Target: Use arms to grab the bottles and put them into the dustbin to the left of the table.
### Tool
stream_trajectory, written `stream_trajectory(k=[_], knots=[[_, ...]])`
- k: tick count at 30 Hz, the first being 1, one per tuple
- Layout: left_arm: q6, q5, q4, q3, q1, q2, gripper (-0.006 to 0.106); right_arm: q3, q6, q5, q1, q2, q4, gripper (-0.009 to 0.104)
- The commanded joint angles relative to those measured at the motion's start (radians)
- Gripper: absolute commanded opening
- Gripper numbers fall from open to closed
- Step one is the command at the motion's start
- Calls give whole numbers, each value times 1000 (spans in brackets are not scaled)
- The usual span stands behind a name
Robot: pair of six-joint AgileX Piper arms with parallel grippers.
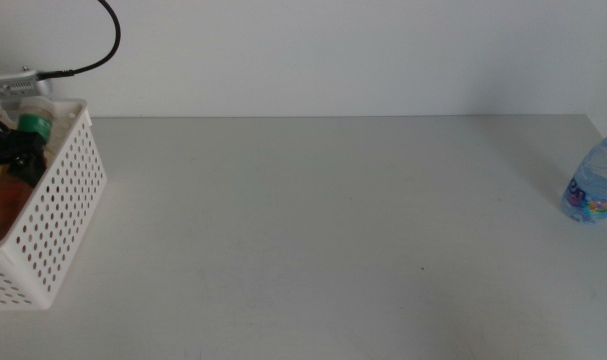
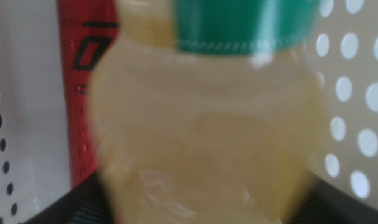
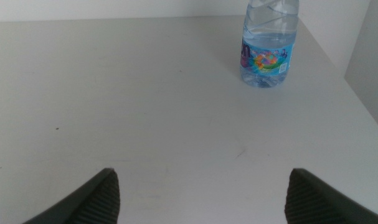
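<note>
Now the upright water bottle (image 3: 271,43) stands ahead of the right fingers (image 3: 198,193), spread apart; the left fingers (image 2: 207,208) clamp the tea bottle (image 2: 207,124) inside the bin (image 1: 68,190).

Middle view overlooks table (image 1: 313,230); left wrist close inside dustbin (image 1: 53,220); right wrist shares water bottle (image 3: 269,43).

the table (image 1: 313,230) was a plain, light grey-white top. a white perforated dustbin (image 1: 68,205) stood on it at the far left edge, and a clear water bottle (image 1: 595,180) with a colourful label stood upright at the far right edge.
</note>
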Motion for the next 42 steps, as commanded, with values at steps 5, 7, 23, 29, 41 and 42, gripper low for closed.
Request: stream_trajectory(k=[5, 7, 23, 29, 41, 42], knots=[[-60, 116, -6, -95, -2, -105, 94, -6, -9, -61, -5, -22, -12, 68], [-100, 148, -7, -121, -2, -130, 93, -6, -9, -61, -5, -22, -12, 68], [-30, 147, 5, -150, -302, -487, 93, -6, -9, -61, -5, -22, -12, 68], [-124, 69, 30, 7, -449, -682, 93, -6, -9, -61, -5, -22, -12, 68], [-146, -385, 1, 650, -549, -1296, 93, -6, -9, -61, -5, -22, -12, 68], [-155, -394, -21, 700, -549, -1338, 93, -6, -9, -61, -5, -22, -12, 68]])
